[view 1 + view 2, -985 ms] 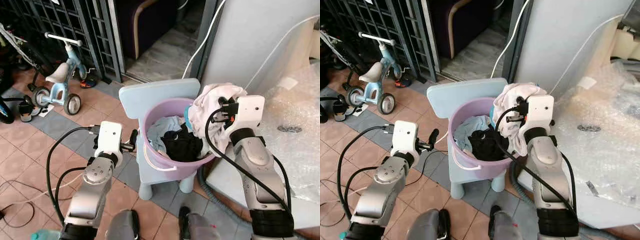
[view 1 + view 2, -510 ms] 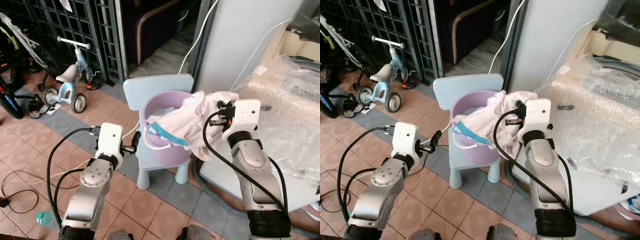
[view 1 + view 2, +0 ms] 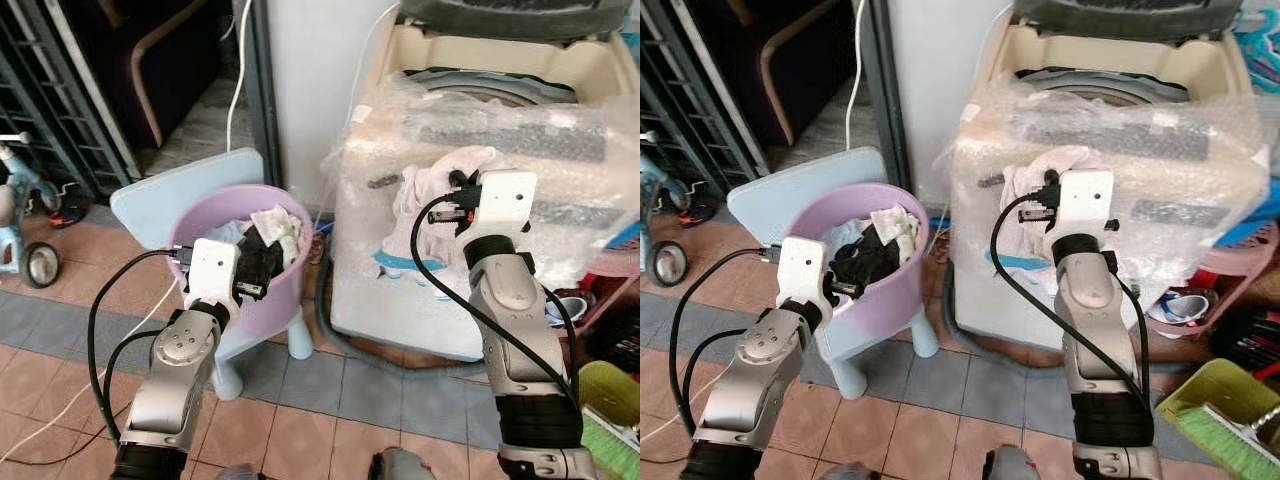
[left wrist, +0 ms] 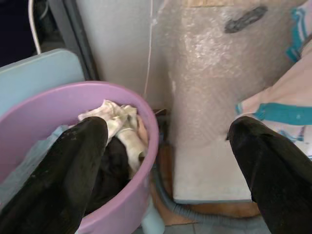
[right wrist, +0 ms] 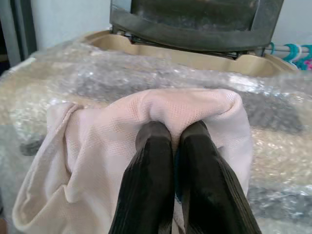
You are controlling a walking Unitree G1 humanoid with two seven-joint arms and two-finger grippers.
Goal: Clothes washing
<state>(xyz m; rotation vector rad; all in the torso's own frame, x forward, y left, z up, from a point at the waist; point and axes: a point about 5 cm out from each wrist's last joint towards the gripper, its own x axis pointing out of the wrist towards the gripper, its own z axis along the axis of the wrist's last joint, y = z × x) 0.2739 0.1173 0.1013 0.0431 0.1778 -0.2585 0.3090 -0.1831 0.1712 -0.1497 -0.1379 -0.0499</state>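
Right wrist view: right tool point(image 5: 175, 134) clenching pink garment point(image 5: 97, 146) before bubble-wrapped washing machine point(image 5: 302, 146); left tool point(image 4: 168, 131) released.

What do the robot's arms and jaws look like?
Both arms are silver metal with rounded joints. The left arm and right arm each end in a white boxy block at the wrist, and thick black cables loop alongside them. The left gripper and right gripper each have two long, smooth black jaws with rounded tips.
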